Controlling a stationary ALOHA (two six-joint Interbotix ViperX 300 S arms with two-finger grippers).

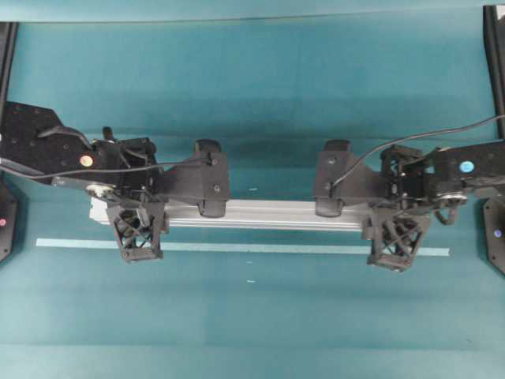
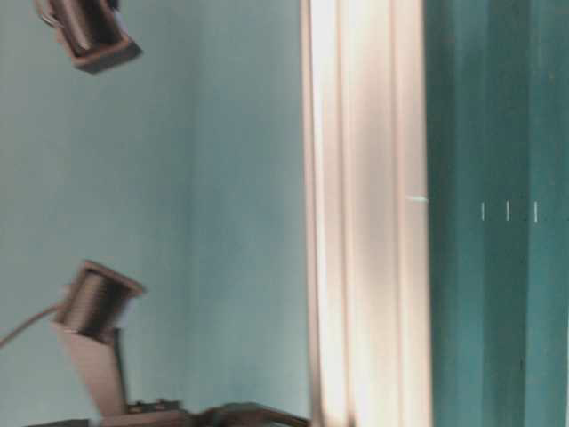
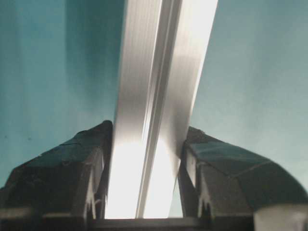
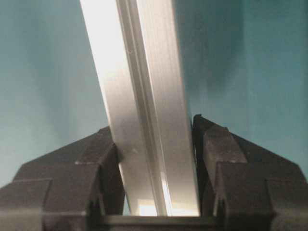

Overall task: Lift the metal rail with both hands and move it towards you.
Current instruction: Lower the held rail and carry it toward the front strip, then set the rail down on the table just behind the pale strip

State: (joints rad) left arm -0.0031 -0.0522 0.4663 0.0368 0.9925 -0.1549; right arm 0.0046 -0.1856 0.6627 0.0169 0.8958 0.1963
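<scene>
I've got both grippers, left (image 3: 144, 178) and right (image 4: 156, 175), clamped on the rail (image 1: 268, 214), jaws pinching its sides; the pull toward six o'clock remains.

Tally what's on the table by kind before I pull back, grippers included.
Metal rail: 1
Pale tape strip: 1
Grippers: 2, the left gripper and the right gripper, each shut on the rail
Total: 4
</scene>
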